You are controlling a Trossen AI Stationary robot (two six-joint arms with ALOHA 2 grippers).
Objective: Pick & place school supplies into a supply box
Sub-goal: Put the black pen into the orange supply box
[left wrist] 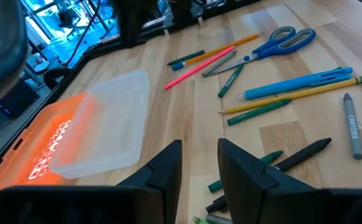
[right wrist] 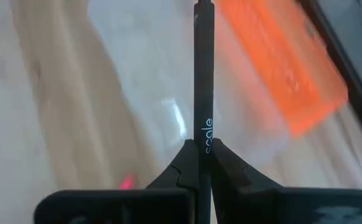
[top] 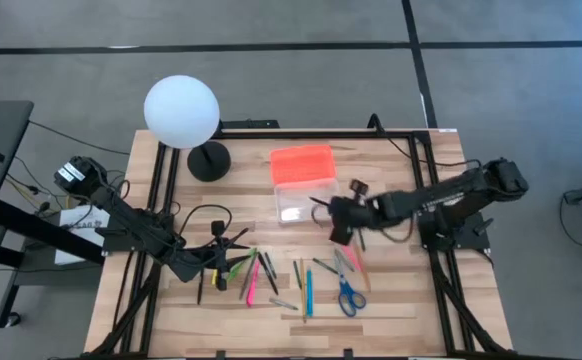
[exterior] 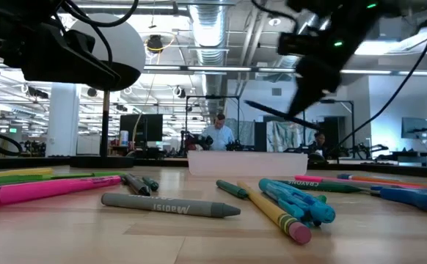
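The supply box (top: 301,201) sits near the middle of the wooden table (top: 411,310), its clear tub open to the top and its orange lid (top: 302,161) lying just behind it, touching the tub's far edge. We see the right gripper (right wrist: 199,152) hovering just beside the box's right edge, its fingers clamped tight on a thin black pen (right wrist: 202,81) that points out over the clear tub (the pen carries pale lettering just above the fingertips). In the low view that pen (exterior: 276,111) hangs tilted in the air above the box.

The left gripper (left wrist: 199,163) is well up over the table's left front, above a cluster of dark and green markers (top: 233,262); its fingers stand a narrow gap apart and we see nothing between them.

The rest of the school supplies lie scattered along the front of the table: a pink marker (top: 252,280), a blue pen (top: 308,291), the blue-handled scissors (top: 348,292), a yellow pencil (exterior: 274,213) and a grey crayon (exterior: 171,204) nearest the low camera. None of them lies between the right gripper and the box.

A white globe lamp (top: 181,111) on a black base stands at the table's back left, well apart from the box. Beyond the table a person (exterior: 217,133) sits in the room.
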